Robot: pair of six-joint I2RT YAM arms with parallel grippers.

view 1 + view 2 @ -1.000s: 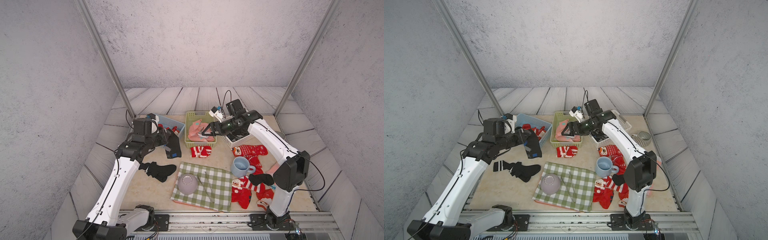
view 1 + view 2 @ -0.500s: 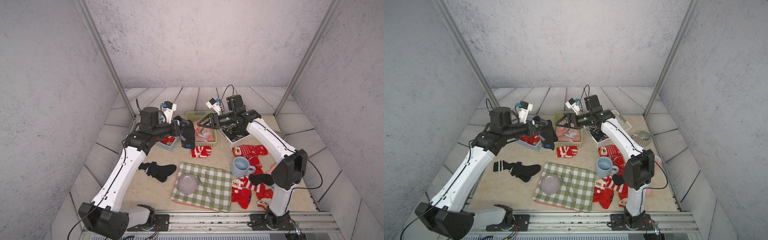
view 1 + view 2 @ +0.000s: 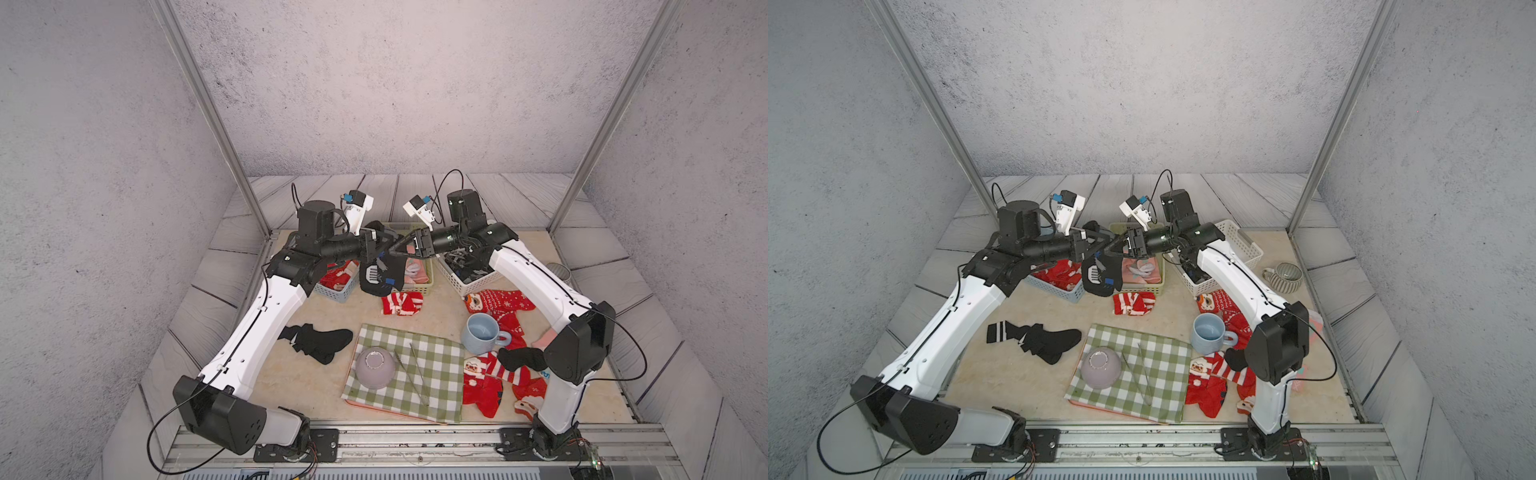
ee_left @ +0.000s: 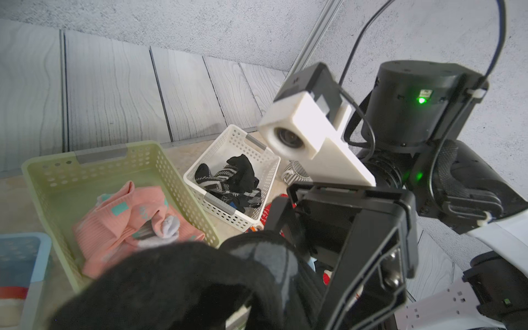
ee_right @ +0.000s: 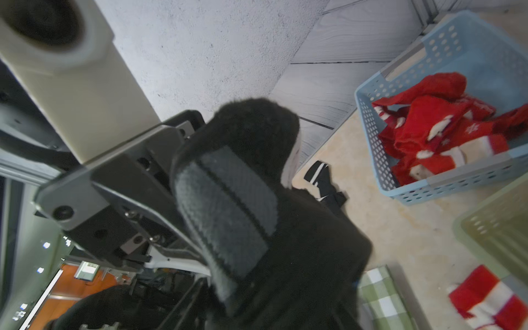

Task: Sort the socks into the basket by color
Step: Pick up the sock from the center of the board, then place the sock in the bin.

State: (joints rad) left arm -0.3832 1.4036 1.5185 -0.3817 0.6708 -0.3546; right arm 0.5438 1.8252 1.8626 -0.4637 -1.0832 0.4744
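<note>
Left gripper (image 3: 381, 248): clamped on black sock (image 3: 380, 279), which hangs beneath it. Right gripper (image 3: 400, 249): tip-to-tip with left, touching the same sock; hold indeterminate. Green basket (image 4: 57, 171): below both.

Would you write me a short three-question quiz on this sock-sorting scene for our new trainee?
1. Multiple choice: the jaws of the left arm are shut on A) a red sock, B) a black sock, C) a mug.
2. True or false: the pink socks lie in the blue basket.
3. Fill in: the grey bowl sits upside down on the checked ____.
Key: 1 B. 2 False; they lie in the green basket. 3 cloth.
</note>
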